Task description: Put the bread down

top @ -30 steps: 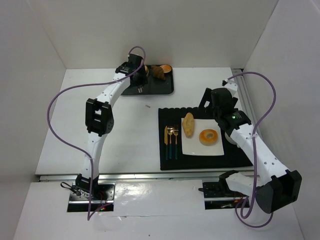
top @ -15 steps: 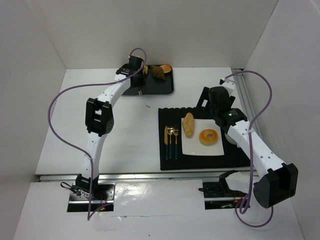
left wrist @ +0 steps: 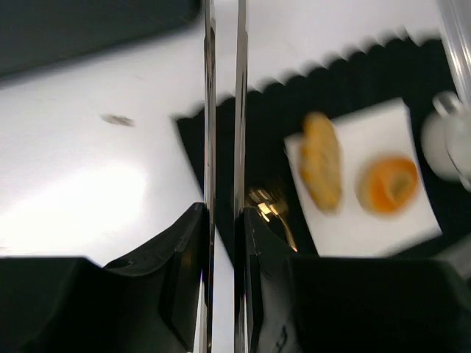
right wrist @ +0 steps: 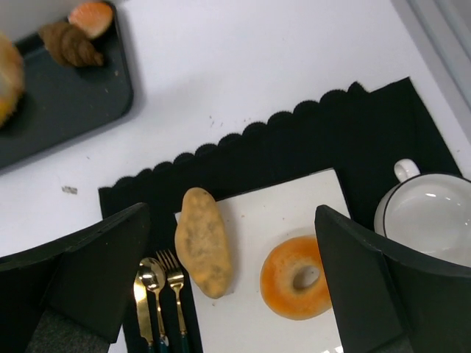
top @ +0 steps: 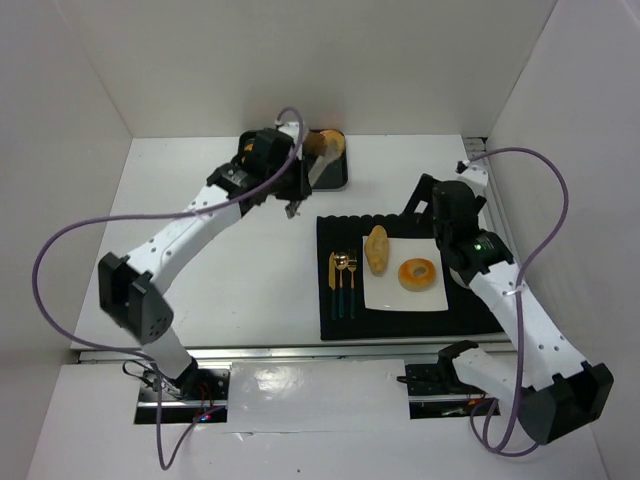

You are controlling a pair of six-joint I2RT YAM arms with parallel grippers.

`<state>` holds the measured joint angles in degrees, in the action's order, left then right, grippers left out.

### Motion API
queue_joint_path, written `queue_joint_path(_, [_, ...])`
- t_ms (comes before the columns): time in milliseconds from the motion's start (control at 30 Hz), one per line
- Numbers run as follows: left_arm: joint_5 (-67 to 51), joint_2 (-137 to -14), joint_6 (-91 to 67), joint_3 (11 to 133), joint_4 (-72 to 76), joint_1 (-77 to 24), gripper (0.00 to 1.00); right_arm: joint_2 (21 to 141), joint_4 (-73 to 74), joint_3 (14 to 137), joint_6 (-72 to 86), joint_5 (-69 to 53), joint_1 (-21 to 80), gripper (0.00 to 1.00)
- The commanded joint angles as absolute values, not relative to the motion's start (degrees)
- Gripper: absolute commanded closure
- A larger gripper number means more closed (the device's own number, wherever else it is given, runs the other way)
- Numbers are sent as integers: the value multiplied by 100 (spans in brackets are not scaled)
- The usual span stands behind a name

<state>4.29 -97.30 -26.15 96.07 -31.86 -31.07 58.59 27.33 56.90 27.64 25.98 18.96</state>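
L end effector (left wrist: 221, 213) is clenched on thin metal tongs (left wrist: 208, 110) just off the dark tray (right wrist: 66, 95) at the far edge of the tabletop (top: 230, 270). The tong tips run out of frame, so can't tell if they carry bread. R end effector (right wrist: 232, 212) hangs w/ jaws spread wide, gripping nothing, above the long bread roll (right wrist: 202, 243). The roll lies untouched beside a ring-shaped bread (right wrist: 298, 276) on the white plate (right wrist: 309, 206) twd the right edge, well apart from the tongs. A croissant (right wrist: 70, 44) & an orange bun (right wrist: 92, 15) sit on the tray.
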Motion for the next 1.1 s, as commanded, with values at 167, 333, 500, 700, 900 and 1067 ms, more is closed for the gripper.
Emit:
queue_joint_path(167, [-255, -8219, -2452, 7841, -2708, -4666, 80, 4712, 3059, 5880, 2733, 3427, 1863, 0])
queue_joint_path(333, [-255, -8016, -2593, 7401, -2707, -5438, 80, 4597, 3357, 6169, 2628, 3577, 1863, 0])
queue_joint_path(500, [-579, -8076, -2716, 7277, -2575, -5721, 79, 4597, 3410, 6170, 2628, 3577, 1863, 0])
queue_joint_path(700, [-826, -8253, -2725, 7330, -3101, -5722, 71, 4544, 3462, 6170, 2681, 3524, 1863, 0])
queue_joint_path(900, [-1098, -8253, -2602, 7163, -3313, -5722, 57, 4544, 3463, 6170, 2681, 3402, 1863, 0])
queue_joint_path(1067, [-1362, -8481, -2496, 7127, -3287, -5774, 39, 4597, 3410, 6117, 2681, 3349, 1863, 0])
